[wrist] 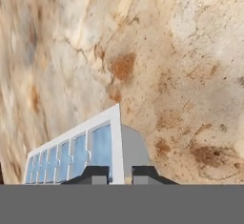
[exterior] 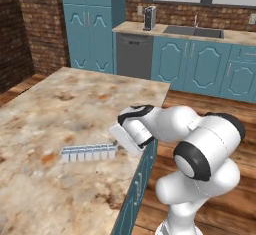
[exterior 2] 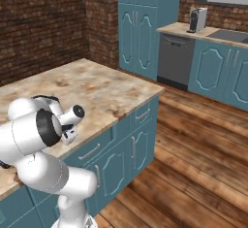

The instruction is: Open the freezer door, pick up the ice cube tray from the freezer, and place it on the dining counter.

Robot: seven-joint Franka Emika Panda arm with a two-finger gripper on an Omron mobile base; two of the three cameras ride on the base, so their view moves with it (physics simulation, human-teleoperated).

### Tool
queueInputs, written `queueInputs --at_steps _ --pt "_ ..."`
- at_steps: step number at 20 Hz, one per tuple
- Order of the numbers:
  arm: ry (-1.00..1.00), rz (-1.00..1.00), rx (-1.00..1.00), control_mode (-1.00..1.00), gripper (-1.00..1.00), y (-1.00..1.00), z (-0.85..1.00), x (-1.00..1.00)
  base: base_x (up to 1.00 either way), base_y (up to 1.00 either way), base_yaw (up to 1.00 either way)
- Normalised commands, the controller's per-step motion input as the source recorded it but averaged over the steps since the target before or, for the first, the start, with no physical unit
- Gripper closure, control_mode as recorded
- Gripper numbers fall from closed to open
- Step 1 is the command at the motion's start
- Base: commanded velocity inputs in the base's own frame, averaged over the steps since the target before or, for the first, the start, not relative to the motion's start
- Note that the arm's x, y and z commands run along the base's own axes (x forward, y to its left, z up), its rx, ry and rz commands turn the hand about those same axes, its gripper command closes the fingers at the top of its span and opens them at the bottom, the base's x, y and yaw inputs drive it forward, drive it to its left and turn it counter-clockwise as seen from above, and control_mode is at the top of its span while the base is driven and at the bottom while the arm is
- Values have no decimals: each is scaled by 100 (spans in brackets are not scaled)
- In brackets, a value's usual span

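The ice cube tray [exterior: 88,152], white with a row of pale blue cubes, lies level and low on the dining counter [exterior: 60,104] close to its right edge; I cannot tell whether it touches the stone. My gripper [exterior: 116,146] is shut on the tray's right end. In the hand view the two fingertips [wrist: 95,174] straddle the end wall of the ice cube tray [wrist: 71,154], with the gripper [wrist: 119,175] pointing down at the marbled top. The dining counter [exterior 2: 97,91] runs on past my arm. The freezer and its door are out of view.
The counter's right edge [exterior: 150,154] drops to a wooden floor [exterior: 200,109]. Beyond it stand teal cabinets [exterior: 90,24], a grey dishwasher [exterior: 134,54] and a second marbled top with a steel sink [exterior: 195,31] and a small appliance [exterior: 149,18]. Brick walls lie behind.
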Motion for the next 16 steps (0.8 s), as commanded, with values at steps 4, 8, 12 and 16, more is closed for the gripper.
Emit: queueInputs --at_steps 4,8,12,16 --pt "0 0 -3 -100 100 16 -15 0 0 0 0" --pt "0 0 0 -100 100 0 0 0 0 0 0" --pt "0 0 0 -100 100 0 0 0 0 0 0" --pt "0 0 0 -100 -100 0 0 0 0 0 0"
